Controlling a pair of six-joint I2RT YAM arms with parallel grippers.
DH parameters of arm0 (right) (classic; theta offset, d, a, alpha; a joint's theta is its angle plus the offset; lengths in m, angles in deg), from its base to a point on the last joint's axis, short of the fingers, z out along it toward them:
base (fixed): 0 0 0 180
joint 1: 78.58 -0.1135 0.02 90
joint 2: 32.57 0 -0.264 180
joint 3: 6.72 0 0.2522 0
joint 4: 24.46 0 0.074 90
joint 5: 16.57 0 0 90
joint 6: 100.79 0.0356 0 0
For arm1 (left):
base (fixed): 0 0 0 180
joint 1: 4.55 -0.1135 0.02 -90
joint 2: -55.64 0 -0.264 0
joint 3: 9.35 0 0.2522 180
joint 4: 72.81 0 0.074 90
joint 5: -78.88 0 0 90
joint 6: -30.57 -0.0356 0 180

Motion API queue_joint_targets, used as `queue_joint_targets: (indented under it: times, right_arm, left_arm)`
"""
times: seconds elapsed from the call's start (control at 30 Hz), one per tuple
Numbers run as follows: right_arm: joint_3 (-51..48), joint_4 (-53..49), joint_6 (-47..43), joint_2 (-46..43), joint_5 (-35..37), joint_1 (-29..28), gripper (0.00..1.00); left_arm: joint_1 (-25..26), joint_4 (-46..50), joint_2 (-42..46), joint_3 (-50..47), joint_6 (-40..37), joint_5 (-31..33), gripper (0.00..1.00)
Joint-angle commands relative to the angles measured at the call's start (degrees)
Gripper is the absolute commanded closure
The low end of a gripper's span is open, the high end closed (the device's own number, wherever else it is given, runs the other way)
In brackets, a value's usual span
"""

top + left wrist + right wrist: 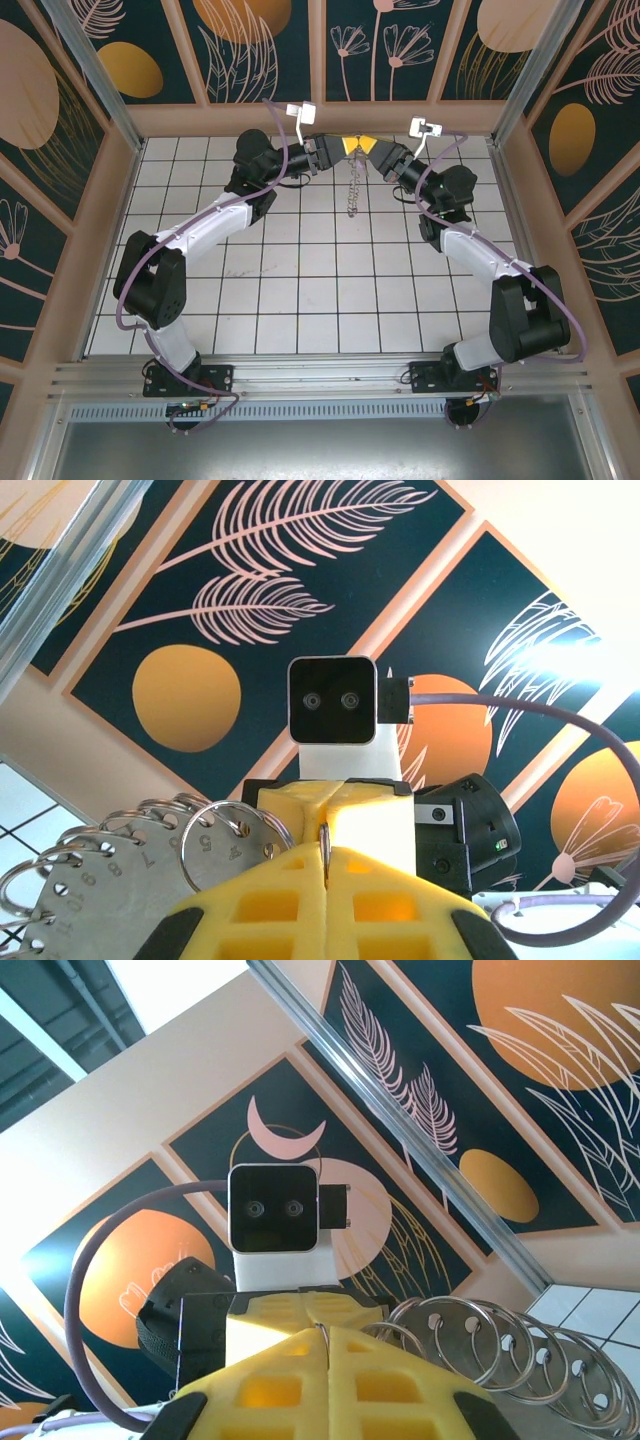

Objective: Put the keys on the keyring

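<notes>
Keyring, just one, held up at the far end of the table.
Two arms meet tip to tip; the left gripper and the right gripper each squeeze tight on the thin ring wire; from the top, its little metal pieces hang in one string between them; the left wrist view shows numbers on one flat plate; the right wrist view shows a row of small round loops.

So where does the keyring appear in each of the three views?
Top external: keyring hangs at top centre, under the meeting yellow jaws.
Left wrist: keyring at lower left, beside the yellow jaws.
Right wrist: keyring at lower right, beside the yellow jaws.
Shared landmark: the two pairs of yellow jaws meeting tip to tip.
</notes>
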Motion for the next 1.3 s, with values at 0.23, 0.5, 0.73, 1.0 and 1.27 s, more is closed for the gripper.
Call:
queue_joint_targets:
  times: [0.23, 0.5, 0.73, 1.0, 1.27]
  right_arm:
    - [6.25, -8.58, -6.92, -0.45, -8.31, 4.11, 1.0]
    - [17.82, -32.95, -25.05, 2.94, -21.67, 8.01, 1.0]
    - [26.94, -43.58, -31.54, 10.21, -30.81, 9.02, 1.0]
    - [28.24, -40.72, -28.67, 13.98, -33.94, 8.8, 1.0]
    - [27.78, -38.51, -27.22, 13.9, -33.66, 8.13, 1.0]
  left_arm:
    - [-1.05, 11.11, 2.83, 3.11, -11.91, 1.96, 0.68]
    - [-5.07, 31.3, 4.44, 10.01, -26.94, -0.44, 0.45]
    - [-5.45, 44.13, -2.58, 21.24, -33.73, -8.74, 0.41]
    - [-5.43, 44.94, -6.58, 24.07, -32.96, -13.05, 0.5]
    - [-5.36, 42.76, -8.61, 23.57, -31.0, -13.09, 0.53]
